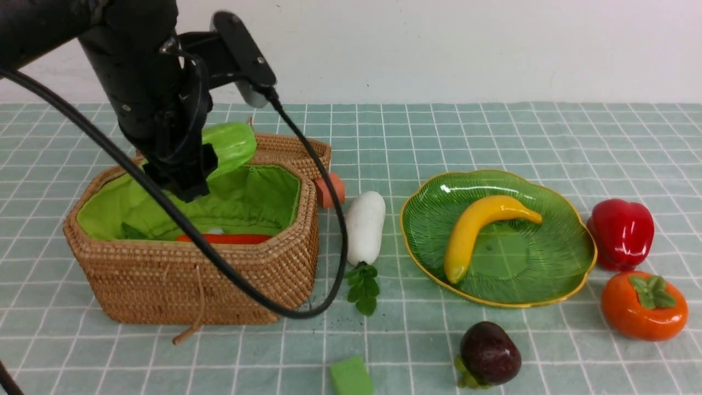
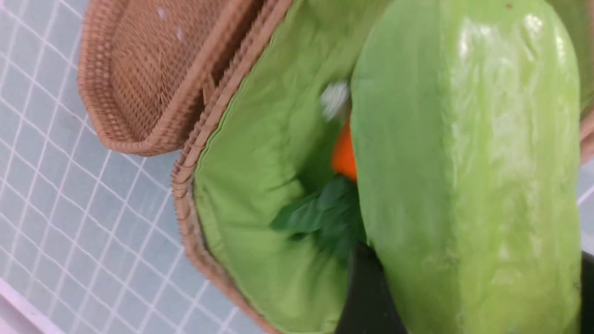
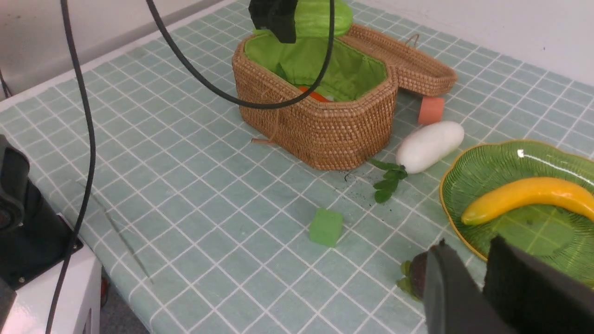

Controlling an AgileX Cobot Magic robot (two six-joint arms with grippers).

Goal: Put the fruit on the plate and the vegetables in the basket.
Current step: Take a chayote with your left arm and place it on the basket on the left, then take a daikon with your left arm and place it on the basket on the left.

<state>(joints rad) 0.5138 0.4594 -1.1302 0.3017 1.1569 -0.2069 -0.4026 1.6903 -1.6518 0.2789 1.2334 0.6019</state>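
Wicker on my far left: the basket (image 1: 164, 291) stands open right under my left pincer (image 1: 192, 175), its lid (image 1: 290, 148) folded back behind. The left pincer hangs over the basket's mouth with its jaws spread wide and clamped on one end of the light green gourd (image 1: 233, 145). The rest of the gourd juts out to the pincer's right, above the rim. Below the pincer, down in the green lining, I see the carrot (image 1: 230, 239) lying flat.

Right of that pincer and lower, past the basket wall, an orange-brown cube (image 1: 330, 190) sits on the checked cloth (image 1: 493, 137). The white radish (image 1: 364, 225) is just beside the cube, leaves toward me. A green foam block (image 1: 351, 377) lies nearer to me, well apart from both.

Further right is the leaf plate (image 1: 428, 219) with the banana (image 1: 477, 230) lying on it.

My right pincer (image 3: 473, 269) shows only in its own wrist view. Its jaws are a narrow way apart and nothing is between them. The mangosteen (image 1: 490, 352) sits on the cloth just beside one finger, partly hidden by it, with the plate's near rim right beyond.

Far right, off the plate, stand the red pepper (image 1: 622, 233) and, nearer me, the persimmon (image 1: 644, 304), close together
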